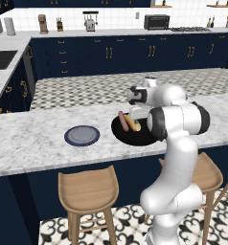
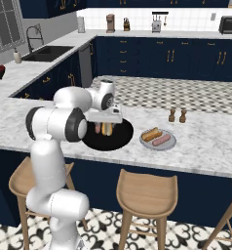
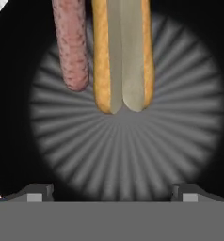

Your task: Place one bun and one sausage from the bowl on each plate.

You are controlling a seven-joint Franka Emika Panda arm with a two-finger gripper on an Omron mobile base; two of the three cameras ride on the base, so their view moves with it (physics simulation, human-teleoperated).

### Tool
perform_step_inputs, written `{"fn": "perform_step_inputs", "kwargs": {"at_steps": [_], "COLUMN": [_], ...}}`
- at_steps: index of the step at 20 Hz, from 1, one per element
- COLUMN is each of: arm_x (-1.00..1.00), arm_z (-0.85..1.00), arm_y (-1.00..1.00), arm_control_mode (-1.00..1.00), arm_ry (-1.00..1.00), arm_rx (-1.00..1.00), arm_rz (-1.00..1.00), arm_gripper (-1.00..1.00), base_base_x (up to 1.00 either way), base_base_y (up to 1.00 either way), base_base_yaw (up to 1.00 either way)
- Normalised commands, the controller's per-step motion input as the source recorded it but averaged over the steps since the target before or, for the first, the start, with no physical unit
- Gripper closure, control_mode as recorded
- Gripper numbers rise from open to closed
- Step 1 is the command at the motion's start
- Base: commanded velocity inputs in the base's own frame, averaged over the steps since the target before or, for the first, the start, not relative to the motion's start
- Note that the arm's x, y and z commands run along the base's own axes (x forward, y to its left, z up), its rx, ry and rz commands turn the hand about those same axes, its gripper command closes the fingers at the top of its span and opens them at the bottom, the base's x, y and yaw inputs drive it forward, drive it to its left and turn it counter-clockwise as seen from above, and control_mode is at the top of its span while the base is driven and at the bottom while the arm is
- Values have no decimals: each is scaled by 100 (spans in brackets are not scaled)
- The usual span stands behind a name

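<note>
The black bowl (image 1: 130, 139) (image 2: 106, 142) (image 3: 128, 150) sits on the marble island counter. Inside it lie a pink sausage (image 1: 121, 120) (image 3: 71, 47) and a split bun (image 1: 131, 124) (image 3: 123, 52) side by side. My gripper (image 3: 113, 193) (image 2: 105, 127) hangs just above the bowl, open, its fingertips (image 3: 38, 193) wide apart with nothing between them. Left of the bowl lies the blue-grey plate (image 1: 68, 136) with a navy rim, bare. To the bowl's right, the pale grey plate (image 2: 172, 144) carries a bun (image 2: 151, 133) and a sausage (image 2: 162, 140).
Two small brown shakers (image 2: 177, 115) stand on the counter behind the pale grey plate. Wooden stools (image 1: 88, 190) (image 2: 147, 191) are tucked under the counter's near edge. Behind the island runs a tiled aisle and a far counter with appliances.
</note>
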Motion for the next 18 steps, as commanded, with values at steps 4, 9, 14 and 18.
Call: {"fn": "perform_step_inputs", "kwargs": {"at_steps": [4, 9, 14, 18], "arm_x": [58, 40, 40, 12], "arm_z": [-51, -43, -31, -28], "arm_y": [0, 15, 9, 0], "arm_control_mode": [-100, -100, -100, -100], "arm_ry": [0, 0, 0, 0], "arm_rx": [4, 4, 0, 0], "arm_rz": [7, 5, 0, -2], "arm_gripper": [-100, -100, -100, -100], "base_base_x": [0, 0, 0, 0], "base_base_y": [0, 0, 0, 0], "base_base_yaw": [0, 0, 0, 0]}}
